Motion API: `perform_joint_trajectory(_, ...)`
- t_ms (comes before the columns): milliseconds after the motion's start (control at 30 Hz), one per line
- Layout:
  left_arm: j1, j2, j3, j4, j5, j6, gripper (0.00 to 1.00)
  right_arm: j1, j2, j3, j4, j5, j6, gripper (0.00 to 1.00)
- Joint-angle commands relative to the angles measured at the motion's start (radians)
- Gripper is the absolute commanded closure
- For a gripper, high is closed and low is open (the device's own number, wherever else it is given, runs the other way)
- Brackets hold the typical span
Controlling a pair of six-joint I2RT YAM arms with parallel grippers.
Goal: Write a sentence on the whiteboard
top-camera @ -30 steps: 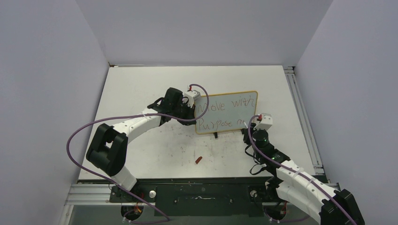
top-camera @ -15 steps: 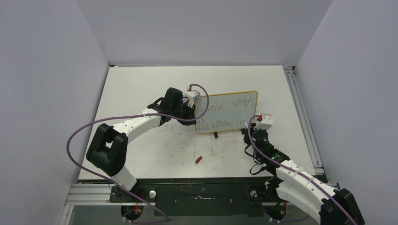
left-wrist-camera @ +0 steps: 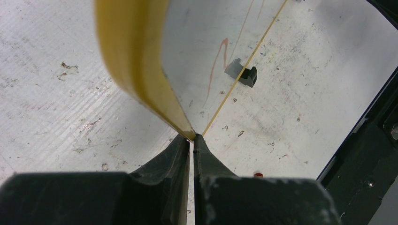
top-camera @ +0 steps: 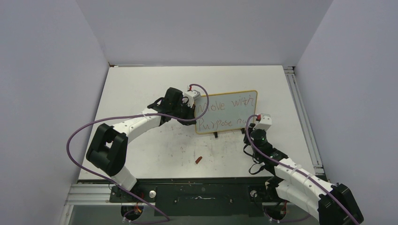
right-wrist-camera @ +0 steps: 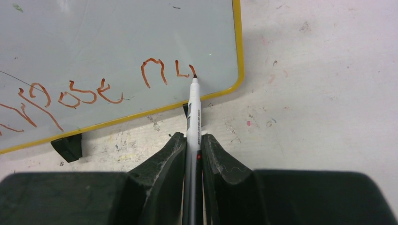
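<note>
Left gripper (left-wrist-camera: 192,138) nips yellow-framed white whiteboard (top-camera: 233,114), wrist beside start of reddish-brown handwritten sentence (top-camera: 234,101); right gripper (right-wrist-camera: 193,139) clamps grey marker pen (right-wrist-camera: 193,115).

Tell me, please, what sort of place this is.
Probably a robotics lab cell: plain walls box in a scuffed white table, and two cabled arms bolted at its near edge hold a whiteboard and marker.

From above, we lose the whiteboard (top-camera: 230,114) at its nine o'clock edge behind the left gripper (left-wrist-camera: 192,142) and its wrist. The last word, at five o'clock, is still unfinished. The right wrist view cuts the board off at top and left. The marker (right-wrist-camera: 193,112) barrel vanishes between the pinching fingers of the right gripper (right-wrist-camera: 192,140). We cannot name the small red bit (top-camera: 198,160) at six o'clock.
</note>
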Motion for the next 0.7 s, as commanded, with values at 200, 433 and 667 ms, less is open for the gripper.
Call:
perform_joint_trajectory(200, 0.004, -0.049, 0.056, 0.021, 0.020, 0.006, 1.00, -0.011, -0.025, 0.025, 0.047, -0.032, -0.015, 0.95)
perform_joint_trajectory(433, 0.004, -0.048, 0.057, 0.022, 0.019, 0.006, 1.00, -0.011, -0.050, 0.015, 0.044, -0.017, -0.009, 0.95)
perform_joint_trajectory(667, 0.004, -0.050, 0.056, 0.021, 0.019, 0.006, 1.00, -0.012, -0.038, 0.018, 0.046, -0.006, -0.005, 0.95)
